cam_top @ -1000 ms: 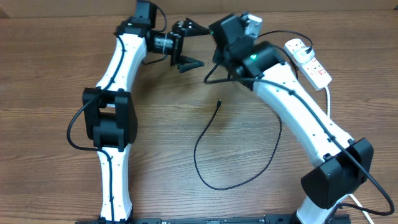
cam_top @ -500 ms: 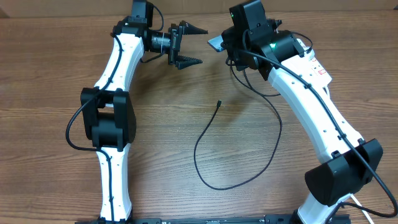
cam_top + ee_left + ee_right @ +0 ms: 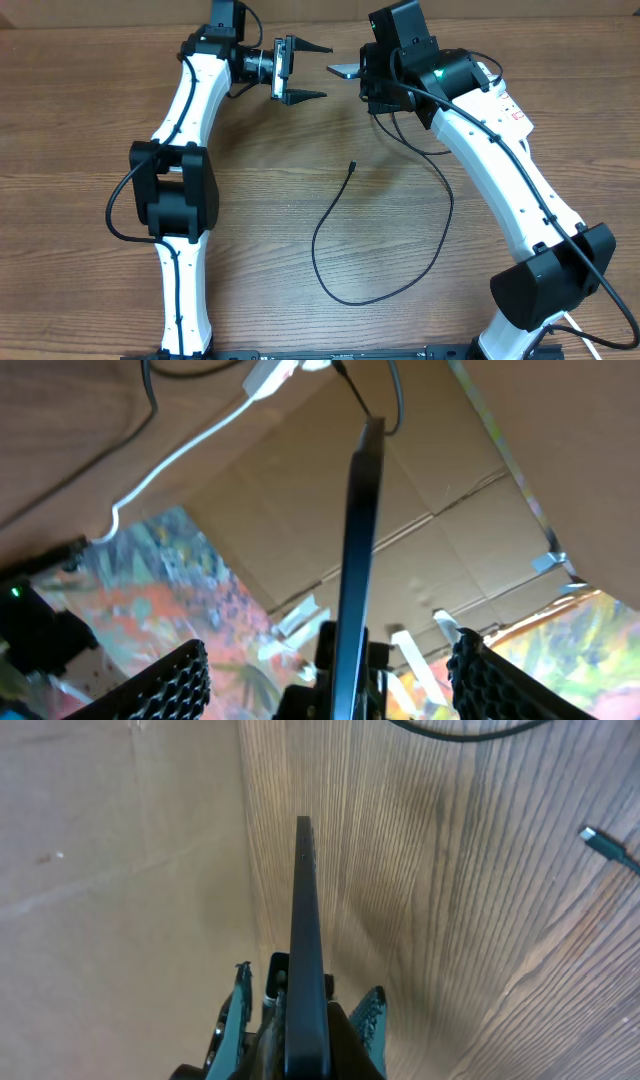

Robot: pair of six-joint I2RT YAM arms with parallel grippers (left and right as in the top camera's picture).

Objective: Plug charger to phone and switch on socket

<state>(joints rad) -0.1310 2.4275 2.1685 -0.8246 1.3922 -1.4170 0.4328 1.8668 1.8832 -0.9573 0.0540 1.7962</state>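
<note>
My right gripper [image 3: 366, 78] is shut on the phone [image 3: 343, 70] and holds it edge-on above the table's far side. In the right wrist view the phone [image 3: 304, 920] stands as a thin dark edge between the gripper's fingers [image 3: 240, 1010]. My left gripper [image 3: 306, 72] is open and faces the phone from the left. In the left wrist view the phone [image 3: 358, 540] stands between the open fingers [image 3: 170, 680] without touching them. The charger cable [image 3: 330, 215] loops on the table, its connector [image 3: 352, 165] free; the connector also shows in the right wrist view [image 3: 598, 838]. The socket [image 3: 508, 105] is mostly hidden behind the right arm.
The white cord [image 3: 180, 455] of the power strip runs across the table at the far right. A cardboard wall [image 3: 120, 840] stands along the table's far edge. Both arms reach over the far half of the table.
My right gripper has carried the phone left, away from the socket, and turned it to face the left gripper. The left gripper has rotated, still open.
</note>
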